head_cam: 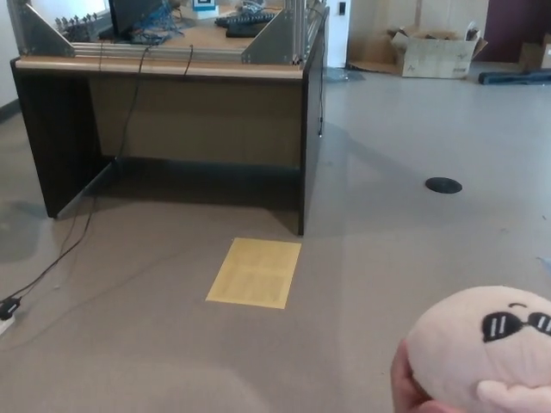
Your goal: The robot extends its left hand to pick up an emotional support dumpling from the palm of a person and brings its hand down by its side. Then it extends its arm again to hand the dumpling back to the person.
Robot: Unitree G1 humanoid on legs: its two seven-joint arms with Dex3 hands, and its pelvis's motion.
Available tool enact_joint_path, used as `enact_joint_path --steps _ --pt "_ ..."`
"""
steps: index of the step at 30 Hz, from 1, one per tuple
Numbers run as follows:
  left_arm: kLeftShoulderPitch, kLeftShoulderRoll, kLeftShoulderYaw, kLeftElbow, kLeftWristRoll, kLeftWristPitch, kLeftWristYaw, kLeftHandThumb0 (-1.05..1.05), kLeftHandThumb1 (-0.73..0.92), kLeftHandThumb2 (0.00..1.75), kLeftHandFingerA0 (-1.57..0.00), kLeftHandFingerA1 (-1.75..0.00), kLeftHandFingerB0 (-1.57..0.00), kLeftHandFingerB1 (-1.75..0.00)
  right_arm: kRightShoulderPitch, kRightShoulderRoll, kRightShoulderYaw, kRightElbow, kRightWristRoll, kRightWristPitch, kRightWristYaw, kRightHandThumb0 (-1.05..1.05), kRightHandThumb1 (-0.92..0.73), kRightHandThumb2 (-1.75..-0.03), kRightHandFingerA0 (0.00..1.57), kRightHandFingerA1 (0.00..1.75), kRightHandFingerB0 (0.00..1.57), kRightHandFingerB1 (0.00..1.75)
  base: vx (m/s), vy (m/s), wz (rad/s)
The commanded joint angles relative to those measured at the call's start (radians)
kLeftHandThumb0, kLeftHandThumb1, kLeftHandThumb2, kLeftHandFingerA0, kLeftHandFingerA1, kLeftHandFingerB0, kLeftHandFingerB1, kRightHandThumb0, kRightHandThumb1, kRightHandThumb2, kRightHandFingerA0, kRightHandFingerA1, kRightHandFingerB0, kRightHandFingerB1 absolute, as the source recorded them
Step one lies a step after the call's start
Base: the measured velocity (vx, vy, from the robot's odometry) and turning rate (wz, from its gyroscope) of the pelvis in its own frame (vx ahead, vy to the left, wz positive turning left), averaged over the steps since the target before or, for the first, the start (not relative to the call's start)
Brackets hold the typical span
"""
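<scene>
The pale pink, round plush dumpling with a sunglasses face (486, 348) rests in a person's hand (409, 387) at lower right. Neither robot hand is visible, so their state is unknown; the left must reach across rightward.

A dark desk (172, 129) stands on a smooth grey floor (387, 241) near a yellow floor patch (256, 272).

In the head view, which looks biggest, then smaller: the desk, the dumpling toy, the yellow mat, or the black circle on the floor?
1. desk
2. dumpling toy, though it is nearest the camera
3. yellow mat
4. black circle
</scene>
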Motion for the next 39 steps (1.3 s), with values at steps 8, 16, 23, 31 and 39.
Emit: enact_joint_path --steps 8,16,23,31,39 --pt "-0.189 0.165 0.165 -0.523 -0.393 0.098 -0.346 -0.34 0.36 0.93 -0.02 -0.48 0.00 -0.48 -0.042 -0.015 0.012 0.061 -0.022 -0.211 -0.093 -0.24 -0.61 -0.58 0.83 0.58 0.67 0.49 0.05 -0.003 0.02" --pt "-0.869 0.360 0.007 -0.633 -0.454 0.472 -0.623 -0.61 0.40 0.77 -0.06 -0.33 -0.05 -0.15 -0.084 0.002 0.004 0.093 -0.016 -0.207 -0.101 -0.23 -0.62 -0.58 0.80 0.57 0.66 0.49 0.00 0.000 0.00" --pt "-1.269 0.301 -0.185 -0.599 -0.353 0.565 -0.817 -0.57 0.33 0.77 0.00 -0.21 0.00 -0.13 -0.098 0.002 0.013 0.104 -0.024 -0.199 -0.093 -0.24 -0.63 -0.58 0.78 0.56 0.66 0.49 0.00 0.000 0.00" --pt "-1.469 0.168 -0.402 -0.673 -0.307 0.671 -0.941 -0.62 0.34 0.80 0.00 -0.08 0.00 -0.09 -0.081 0.002 0.015 0.103 -0.031 -0.208 -0.099 -0.26 -0.62 -0.58 0.79 0.56 0.66 0.49 0.00 0.000 0.00" --pt "-1.487 0.060 -0.558 -0.721 -0.277 0.695 -0.950 -0.94 0.39 0.65 0.00 0.00 0.00 0.00 -0.096 -0.006 0.021 0.099 -0.042 -0.189 -0.098 -0.28 -0.63 -0.58 0.78 0.56 0.65 0.48 0.00 0.000 0.00"
